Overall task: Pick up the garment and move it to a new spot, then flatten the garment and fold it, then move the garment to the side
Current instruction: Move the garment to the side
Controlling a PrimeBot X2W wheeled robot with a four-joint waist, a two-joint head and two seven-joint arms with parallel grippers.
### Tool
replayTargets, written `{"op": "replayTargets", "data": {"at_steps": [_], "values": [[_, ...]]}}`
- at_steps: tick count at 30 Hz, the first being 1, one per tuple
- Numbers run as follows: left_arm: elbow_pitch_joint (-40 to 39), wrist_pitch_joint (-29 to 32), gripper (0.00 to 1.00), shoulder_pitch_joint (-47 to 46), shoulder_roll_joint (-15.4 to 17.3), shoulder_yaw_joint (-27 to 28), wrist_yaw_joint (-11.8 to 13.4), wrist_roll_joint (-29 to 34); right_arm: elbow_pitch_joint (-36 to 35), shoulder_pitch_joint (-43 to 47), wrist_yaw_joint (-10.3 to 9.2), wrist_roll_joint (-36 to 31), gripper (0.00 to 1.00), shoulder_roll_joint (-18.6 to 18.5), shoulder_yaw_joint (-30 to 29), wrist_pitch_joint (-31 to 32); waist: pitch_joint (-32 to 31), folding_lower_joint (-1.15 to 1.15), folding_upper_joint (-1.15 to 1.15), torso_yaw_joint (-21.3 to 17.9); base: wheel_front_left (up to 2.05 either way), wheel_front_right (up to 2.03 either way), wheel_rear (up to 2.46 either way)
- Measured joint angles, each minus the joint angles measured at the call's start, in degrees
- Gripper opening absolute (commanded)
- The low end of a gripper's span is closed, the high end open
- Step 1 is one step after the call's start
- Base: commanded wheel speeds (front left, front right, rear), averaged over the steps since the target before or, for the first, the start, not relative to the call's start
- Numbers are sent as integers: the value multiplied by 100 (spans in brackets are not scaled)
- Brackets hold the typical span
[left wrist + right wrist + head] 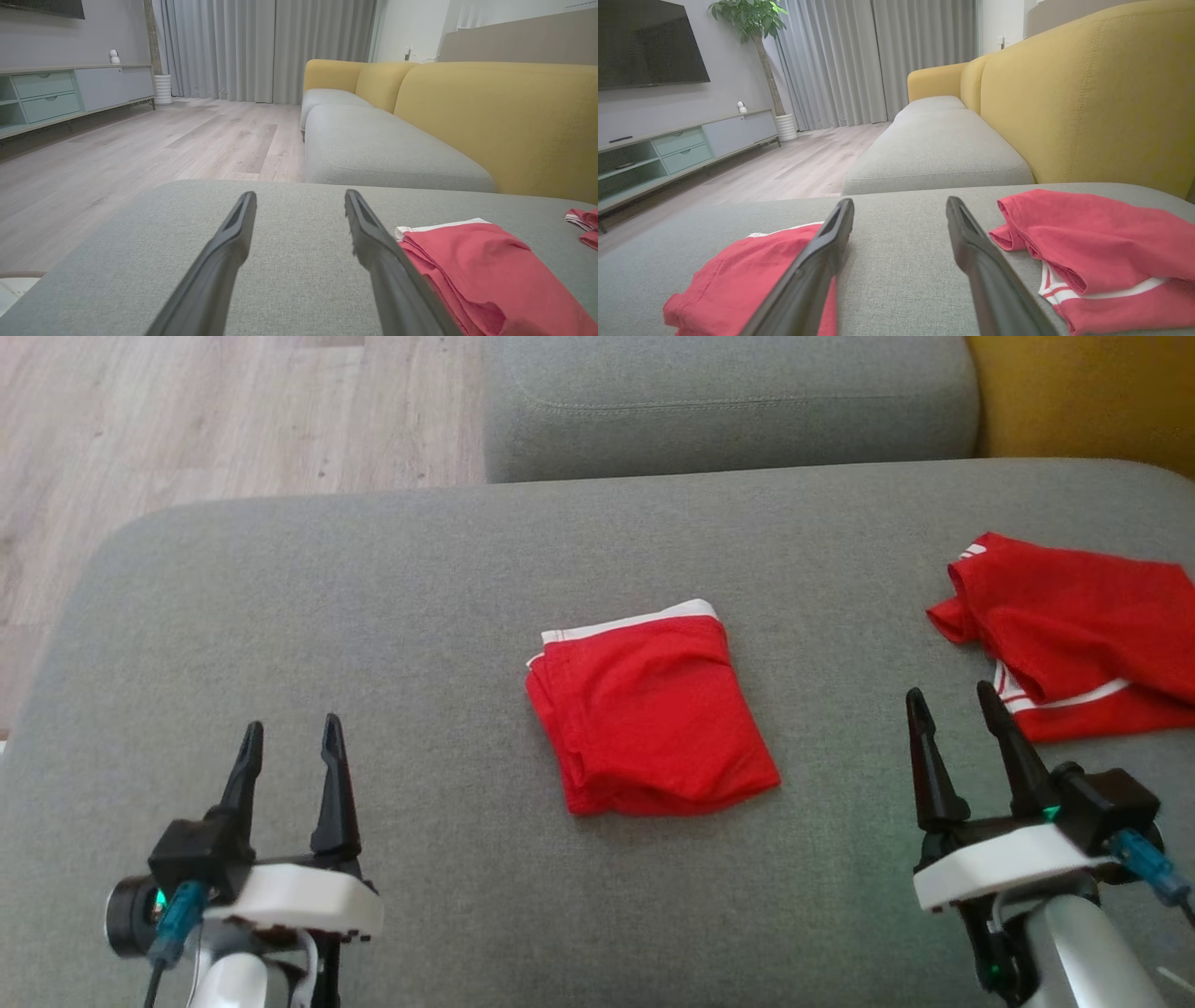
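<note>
Head view, nearest things first: the left tool sits at the lower left of the frame and the right tool at the lower right. Both have their fingers spread wide and hold nothing, tips pointing up the frame over bare fabric. This looks like a ready stance, with one tool parked on each side of the cloth and clear of it, so either can reach in without dragging it.

Beyond them, in the middle of the frame, lies the folded red garment. It is a compact packet of several layers with its white band turned to the far edge. It rests flat on the grey sofa cushion, well apart from the left tool and somewhat nearer the right one. From its tidy shape, the flattening and folding look finished, and the move to the side is probably what is left. The central spot makes sense for folding, since both arms reach it about evenly.

At the right edge of the frame, just beside the right tool's outer fingertip, a second red garment lies loose and rumpled with white stripes showing. It is apart from the folded one, and I cannot tell whether it is set aside or waiting its turn.

Farthest off, along the top of the frame, are another grey seat cushion, a yellow backrest at the upper right and pale wood floor at the upper left.
</note>
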Motion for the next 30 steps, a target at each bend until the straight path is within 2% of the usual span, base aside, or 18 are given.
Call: {"op": "replayTargets", "data": {"at_steps": [4,8,11,17,21,26,30], "values": [[24,0,100,-5,-9,-30,-44,0,203,-18,0,120,100,4,49,80,16,0,0,78,0,0,0],[57,0,100,-29,-15,-182,-103,40,521,-268,0,307,100,-5,356,614,71,0,0,253,0,0,0],[76,0,100,-57,-27,-244,-147,53,912,-908,0,466,100,-14,404,1116,147,0,0,435,0,0,0],[102,0,100,-305,-30,-436,-147,-113,1892,-2228,0,864,100,-87,628,1907,346,0,0,853,0,0,0],[99,0,100,-404,-35,-572,-132,-199,2691,-2754,0,1173,100,-116,525,2319,486,0,0,1134,0,0,0],[98,0,100,-404,-34,-692,-33,-265,3706,-3057,0,1557,100,-87,353,3182,631,0,0,1432,0,0,0],[99,0,100,-404,-33,-709,13,-363,4046,-3131,0,1814,100,5,332,3657,711,0,0,1554,0,0,0]]}}
